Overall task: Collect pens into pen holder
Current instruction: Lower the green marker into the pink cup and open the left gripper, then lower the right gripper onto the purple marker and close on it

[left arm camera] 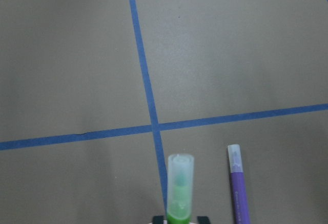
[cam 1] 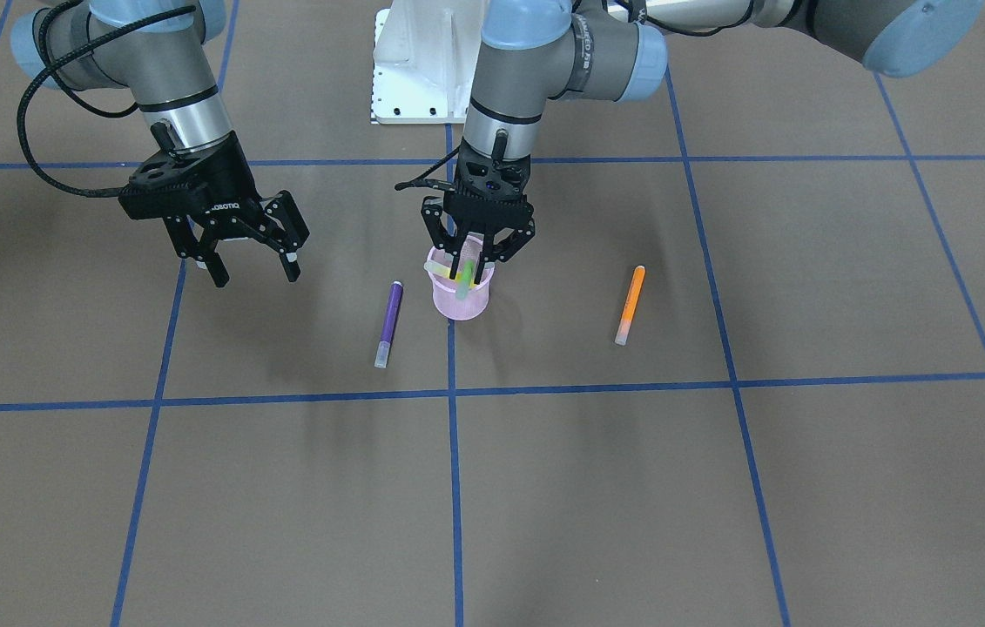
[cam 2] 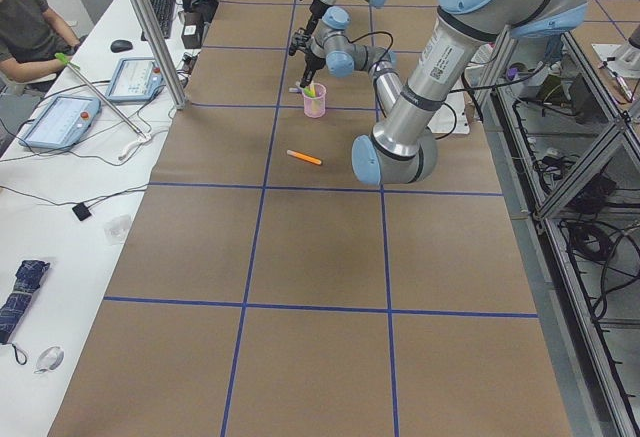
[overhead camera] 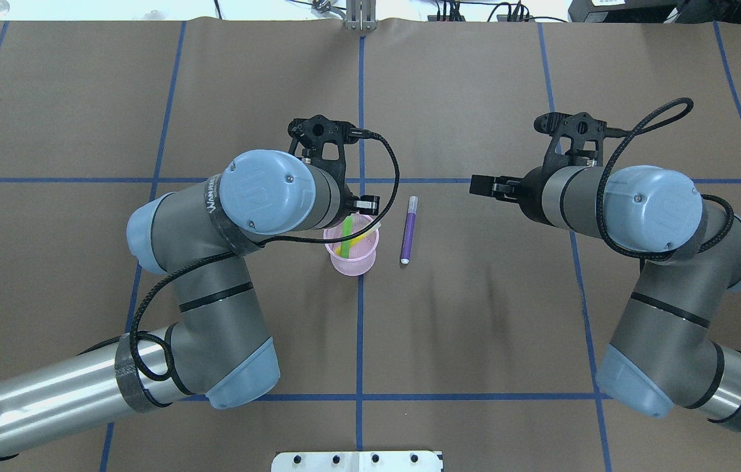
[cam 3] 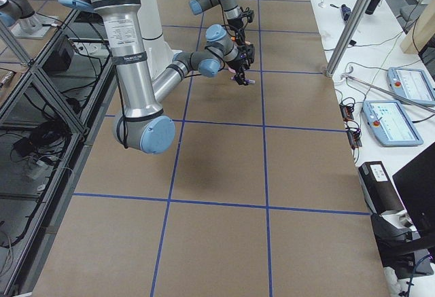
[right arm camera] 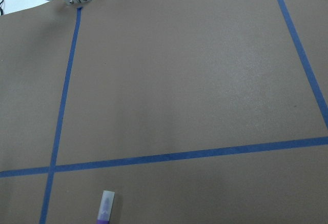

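Note:
The pink mesh pen holder [cam 1: 461, 303] stands near the table's middle; it also shows in the overhead view [overhead camera: 352, 261]. A yellow pen [cam 1: 438, 273] leans inside it. My left gripper [cam 1: 466, 268] is right over the cup, letting go of the green pen [left arm camera: 179, 185], whose lower end is in the cup. The purple pen [cam 1: 388, 320] lies flat beside the cup, toward my right arm. The orange pen [cam 1: 630, 305] lies flat on the cup's other side. My right gripper [cam 1: 254, 266] is open and empty, above the table beyond the purple pen.
Blue tape lines [cam 1: 454, 453] divide the brown table into squares. The robot's white base plate [cam 1: 414, 78] is at the near edge. A side bench with tablets [cam 2: 60, 117] and a seated person [cam 2: 25, 27] runs along the far side.

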Robot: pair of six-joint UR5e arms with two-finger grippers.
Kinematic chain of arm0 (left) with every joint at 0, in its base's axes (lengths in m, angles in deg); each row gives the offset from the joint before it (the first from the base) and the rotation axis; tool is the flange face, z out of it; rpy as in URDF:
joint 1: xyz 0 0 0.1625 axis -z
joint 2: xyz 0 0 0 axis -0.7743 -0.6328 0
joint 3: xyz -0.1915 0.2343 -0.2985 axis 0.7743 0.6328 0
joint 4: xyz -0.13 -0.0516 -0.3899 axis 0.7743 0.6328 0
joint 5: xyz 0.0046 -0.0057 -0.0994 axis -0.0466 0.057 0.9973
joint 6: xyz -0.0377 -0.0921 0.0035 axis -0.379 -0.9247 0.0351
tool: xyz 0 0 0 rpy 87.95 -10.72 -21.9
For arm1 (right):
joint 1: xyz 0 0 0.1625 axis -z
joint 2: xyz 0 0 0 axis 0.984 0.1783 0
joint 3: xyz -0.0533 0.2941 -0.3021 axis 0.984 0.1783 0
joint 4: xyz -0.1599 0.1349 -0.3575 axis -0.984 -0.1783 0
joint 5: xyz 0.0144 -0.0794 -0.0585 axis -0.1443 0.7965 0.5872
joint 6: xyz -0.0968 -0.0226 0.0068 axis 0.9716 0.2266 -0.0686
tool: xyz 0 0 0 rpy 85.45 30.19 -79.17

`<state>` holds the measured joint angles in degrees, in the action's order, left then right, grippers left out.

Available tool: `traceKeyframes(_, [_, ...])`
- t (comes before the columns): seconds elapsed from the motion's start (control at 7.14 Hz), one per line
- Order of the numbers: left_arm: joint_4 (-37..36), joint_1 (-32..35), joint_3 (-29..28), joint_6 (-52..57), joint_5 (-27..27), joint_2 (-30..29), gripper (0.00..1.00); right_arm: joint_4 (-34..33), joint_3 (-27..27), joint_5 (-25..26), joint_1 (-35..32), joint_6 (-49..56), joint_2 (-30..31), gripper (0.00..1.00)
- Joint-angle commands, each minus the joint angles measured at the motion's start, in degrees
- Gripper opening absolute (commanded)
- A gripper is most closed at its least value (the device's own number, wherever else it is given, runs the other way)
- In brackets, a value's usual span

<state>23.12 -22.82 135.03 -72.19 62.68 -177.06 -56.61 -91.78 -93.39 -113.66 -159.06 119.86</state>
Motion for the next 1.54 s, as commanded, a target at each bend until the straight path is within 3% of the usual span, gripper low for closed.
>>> traceKeyframes(0.0, [0.4,1.1,0.6,-0.3,0.0,0.4,0.76,-0.5,1.0,-0.3,0.3,-0.7,-1.3,0.99])
traceKeyframes(0.28, [-0.1,5.9,0.7,0.0,3.4,1.2,0.76,-0.1,5.8,-0.2,0.5,-0.9,-4.2,0.99])
traceKeyframes(0.42, [0.2,9.1,2.2,0.3,8.8,3.9,0.76,-0.1,10.4,-0.2,0.7,-3.3,-8.2,0.99])
traceKeyframes(0.56, [0.4,10.6,5.2,0.6,10.8,8.1,0.76,-0.1,14.9,-0.3,0.9,-8.2,-11.8,0.99])
traceKeyframes(0.98, [0.6,10.7,5.6,0.7,10.9,9.8,0.76,-0.5,21.1,-1.4,1.4,-8.6,-16.6,0.99])
traceKeyframes(1.12, [0.6,10.7,5.6,0.7,10.9,10.1,0.76,-0.9,22.8,-6.8,1.4,-3.3,-18.2,0.99])
traceKeyframes(1.4, [0.7,10.7,5.7,0.7,10.9,10.4,0.76,-0.6,24.9,-9.1,1.3,-0.2,-18.5,0.99])
